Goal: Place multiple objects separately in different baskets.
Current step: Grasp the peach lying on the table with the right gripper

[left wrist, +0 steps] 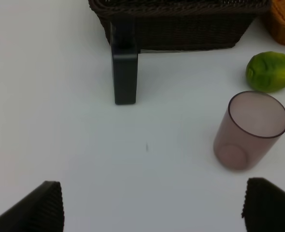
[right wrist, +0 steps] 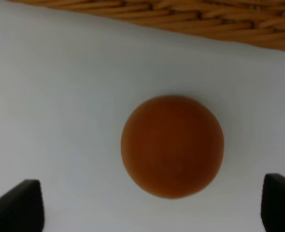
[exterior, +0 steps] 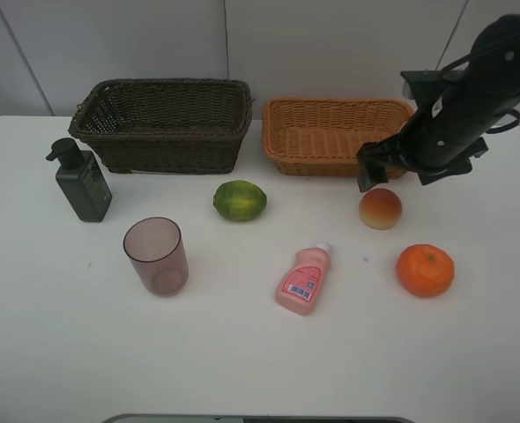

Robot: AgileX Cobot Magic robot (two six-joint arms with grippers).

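Hovering over the peach-red fruit (exterior: 380,209) on the table (exterior: 242,352) beside the tan basket (exterior: 282,161), the right gripper (right wrist: 148,209) gapes wide and empty; the left gripper (left wrist: 152,208), equally wide, hangs near the pink cup (left wrist: 251,130).

A plain white table (exterior: 242,370) carries everything. At its far edge stand a deep dark brown rectangular wicker basket (exterior: 163,123) and, just beside it, a shallower light orange-tan wicker basket (exterior: 335,134). A dark green plastic pump bottle (exterior: 82,182) stands upright near the brown basket's front corner. Closer in sit a round green fruit (exterior: 240,200), a peach-red fruit (exterior: 380,209), a round orange (exterior: 425,270) and an upright translucent pink cup (exterior: 156,256). A small pink labelled bottle (exterior: 304,280) lies on its side between cup and orange.
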